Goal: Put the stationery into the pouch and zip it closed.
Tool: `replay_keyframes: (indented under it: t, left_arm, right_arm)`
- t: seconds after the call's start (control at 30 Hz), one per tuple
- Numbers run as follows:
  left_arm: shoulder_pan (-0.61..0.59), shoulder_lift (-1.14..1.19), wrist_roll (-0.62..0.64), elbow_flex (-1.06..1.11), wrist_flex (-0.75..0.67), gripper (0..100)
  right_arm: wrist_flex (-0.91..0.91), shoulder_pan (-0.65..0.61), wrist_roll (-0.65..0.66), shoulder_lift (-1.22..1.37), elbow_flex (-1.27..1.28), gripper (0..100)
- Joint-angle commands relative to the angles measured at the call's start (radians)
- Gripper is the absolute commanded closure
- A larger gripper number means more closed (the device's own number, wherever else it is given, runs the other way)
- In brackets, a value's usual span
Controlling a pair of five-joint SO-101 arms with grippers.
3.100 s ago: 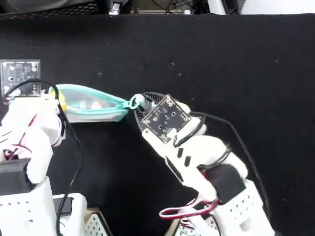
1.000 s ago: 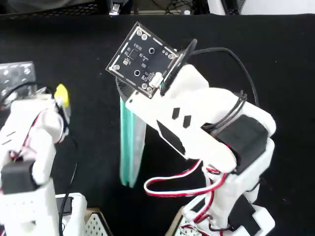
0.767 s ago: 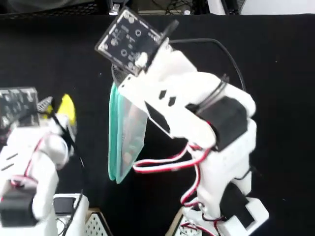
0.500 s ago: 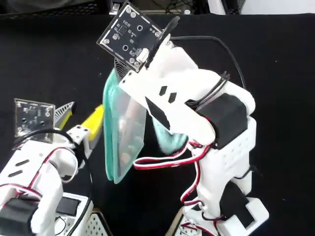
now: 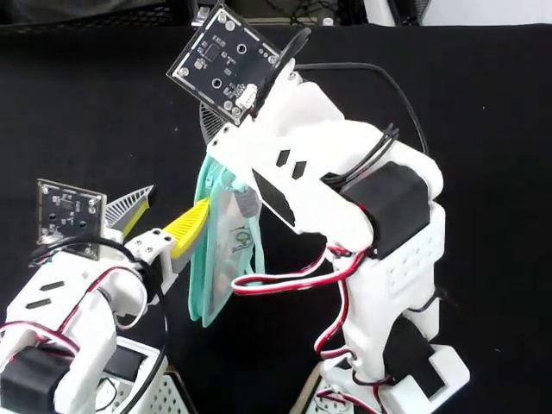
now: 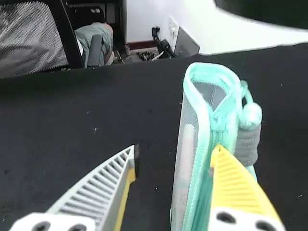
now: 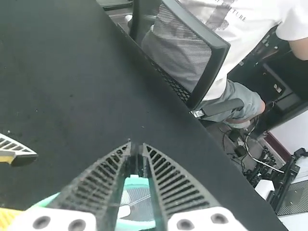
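Mint-green mesh zip pouch (image 5: 222, 250) standing on the tabletop, held by neither gripper

It stands lengthwise on the black tabletop (image 5: 483, 103), between the two arms and nearer the front edge than the back. The right gripper (image 7: 137, 147) is closed on nothing, above and past its far end. Left gripper (image 5: 177, 200) is spread wide, yellow finger (image 6: 236, 187) at the pouch's side, touching or nearly so, grey one well apart. Some stationery (image 6: 185, 144) shows through the mesh, but I can't tell if the zip is run fully home. My worry: there's no hold on a standing bag. A nudge from the yellow finger could tip it over, and any gap in the zip would let stuff spill.
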Motion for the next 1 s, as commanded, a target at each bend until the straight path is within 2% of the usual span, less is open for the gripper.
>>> replay_keyframes:
  t: [0.0,0.1,0.23,0.4,0.5,0.63,0.97]
  left_arm:
    - [0.008,0.0,0.006,0.015,-0.008,74]
    - [0.008,-0.003,0.005,0.022,-0.008,74]
    - [0.008,-0.003,0.005,0.016,-0.008,74]
    - [0.008,-0.003,0.005,0.021,-0.008,74]
    - [0.007,-0.005,0.005,0.016,-0.008,74]
    - [0.007,-0.005,0.005,0.016,-0.008,74]
    - [0.007,-0.005,0.005,0.013,-0.008,74]
  right_arm:
    - [0.052,0.015,0.009,-0.007,-0.007,98.4]
    - [0.172,0.015,0.012,-0.008,-0.024,98.3]
    - [0.186,0.017,0.008,-0.088,0.005,96.2]
    - [0.184,0.015,-0.014,-0.22,0.183,74.9]
    - [0.18,0.021,-0.014,-0.282,0.374,77.3]
    - [0.124,-0.032,-0.021,-0.364,0.576,78.6]
    - [-0.16,-0.058,-0.021,-0.535,0.975,78.6]
